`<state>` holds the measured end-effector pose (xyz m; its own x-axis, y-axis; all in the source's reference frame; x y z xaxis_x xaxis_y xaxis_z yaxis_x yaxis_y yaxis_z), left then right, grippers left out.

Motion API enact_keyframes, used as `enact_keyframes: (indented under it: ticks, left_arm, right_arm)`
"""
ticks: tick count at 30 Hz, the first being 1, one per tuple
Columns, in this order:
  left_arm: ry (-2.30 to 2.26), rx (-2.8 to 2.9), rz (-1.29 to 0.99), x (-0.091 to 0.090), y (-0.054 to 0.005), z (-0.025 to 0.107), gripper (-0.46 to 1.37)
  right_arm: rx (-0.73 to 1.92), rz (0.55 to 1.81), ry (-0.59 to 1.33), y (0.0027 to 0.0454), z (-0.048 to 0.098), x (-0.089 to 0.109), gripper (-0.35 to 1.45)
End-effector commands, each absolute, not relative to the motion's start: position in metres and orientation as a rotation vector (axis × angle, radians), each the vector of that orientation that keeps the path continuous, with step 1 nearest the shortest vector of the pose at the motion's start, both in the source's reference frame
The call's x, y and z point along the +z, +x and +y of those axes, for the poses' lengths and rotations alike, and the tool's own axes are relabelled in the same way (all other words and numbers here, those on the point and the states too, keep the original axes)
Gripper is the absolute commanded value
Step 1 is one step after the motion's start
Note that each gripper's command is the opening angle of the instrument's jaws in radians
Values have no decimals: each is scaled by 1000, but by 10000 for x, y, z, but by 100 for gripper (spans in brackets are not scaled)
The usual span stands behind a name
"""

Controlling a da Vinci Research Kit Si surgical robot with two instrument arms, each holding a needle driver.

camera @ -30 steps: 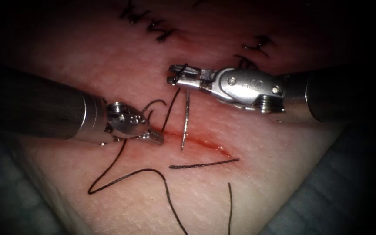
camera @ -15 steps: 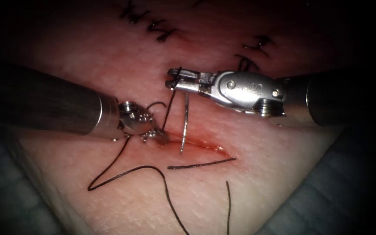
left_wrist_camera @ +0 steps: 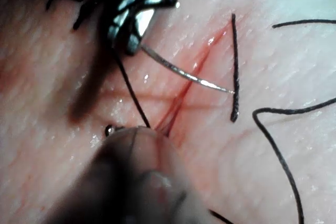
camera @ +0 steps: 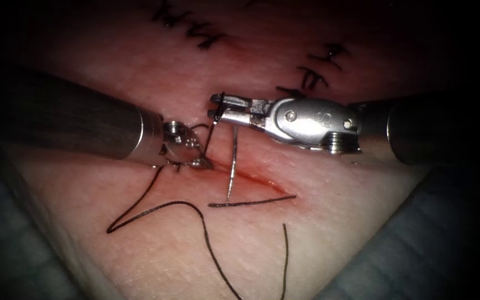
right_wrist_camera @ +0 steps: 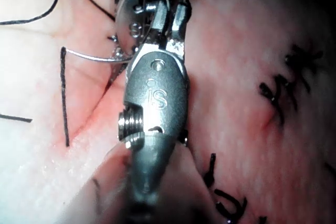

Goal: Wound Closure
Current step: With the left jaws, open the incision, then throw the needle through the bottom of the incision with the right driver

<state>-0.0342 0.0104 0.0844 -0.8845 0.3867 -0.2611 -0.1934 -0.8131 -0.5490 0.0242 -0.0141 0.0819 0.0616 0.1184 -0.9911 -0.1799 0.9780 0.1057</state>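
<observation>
Loose thread point(camera: 156, 214) lies nearest, below both tools. Left pincer point(camera: 195, 161), advanced since a second ago, now presses cut's point(camera: 251, 180) left end; grip unclear. Right pincer point(camera: 218, 108) clamps needle point(camera: 231, 166) near its thread end; needle hangs beneath, tip past cut, not in tissue point(camera: 334, 211).

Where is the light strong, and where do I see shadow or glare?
Endoscope view: the tissue around the cut is brightly lit, the corners dark; glare sits on the right pincer, shut on the needle near its thread end, tip free beyond the cut. Left wrist view: the needle glints; a shadow crosses the tissue. What the left pincer holds is unclear.
</observation>
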Motion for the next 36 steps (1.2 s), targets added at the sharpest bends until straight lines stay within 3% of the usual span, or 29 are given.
enact_keyframes:
  ticks: [1,4,7,9,17,36]
  left_arm:
    - [-499,2687,-782,843,-341,103,-35]
    - [-467,2708,-785,842,-338,101,-35]
    - [-473,2719,-789,840,-335,99,-8]
    - [-475,2722,-792,839,-331,98,23]
    - [-539,2669,-799,831,-330,95,59]
    - [-547,2629,-817,813,-331,102,62]
  right_arm:
    - [211,1487,-77,244,-136,824,-35]
    - [199,1495,-124,243,-135,834,-35]
    - [183,1500,-163,241,-133,835,-35]
    - [159,1497,-192,241,-131,834,-35]
    - [114,1501,-270,241,-139,842,-35]
    - [12,1485,-408,253,-168,861,-35]
